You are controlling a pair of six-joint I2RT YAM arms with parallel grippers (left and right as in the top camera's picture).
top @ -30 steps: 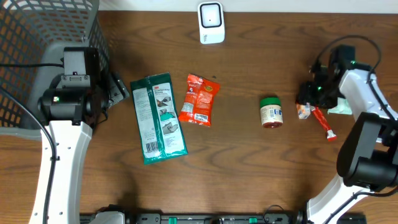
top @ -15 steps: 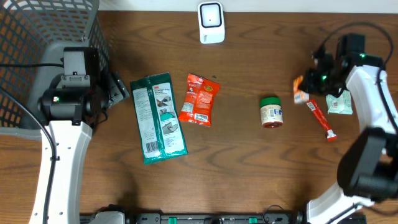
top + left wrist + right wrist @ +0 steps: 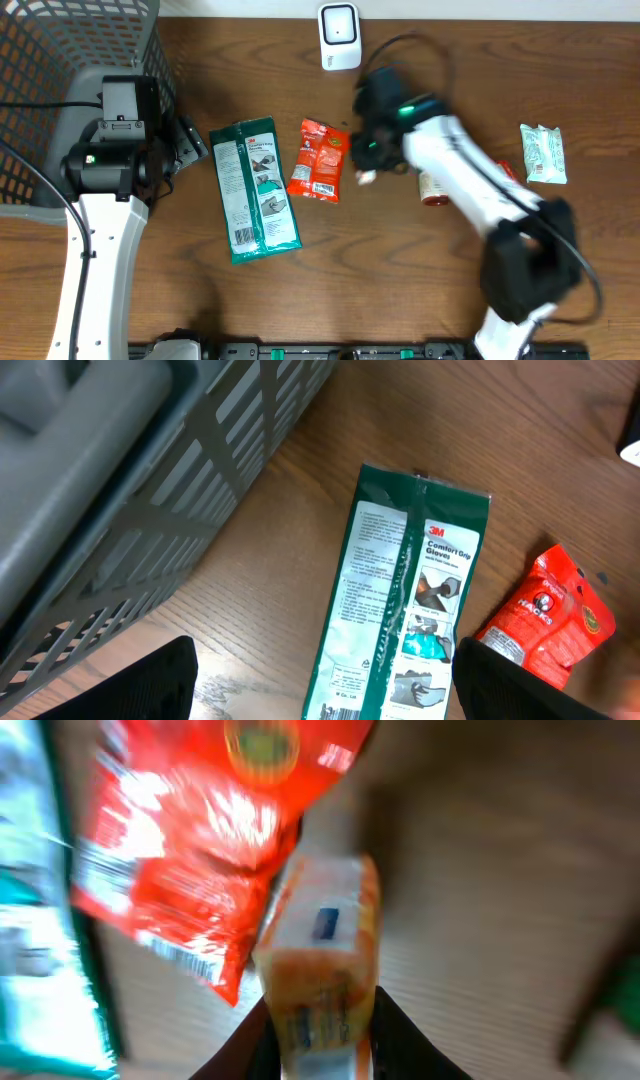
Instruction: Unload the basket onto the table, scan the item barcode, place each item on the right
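Orange packet (image 3: 320,915), boxy, glossy, pinched in right tool (image 3: 322,1002).

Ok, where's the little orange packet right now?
The orange packet is clamped in the right gripper, mid-table in the overhead view, just right of the red snack bag.

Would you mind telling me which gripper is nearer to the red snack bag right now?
Right. The right gripper, holding an orange packet, is just beside the red snack bag; the left gripper sits beyond the green pack.
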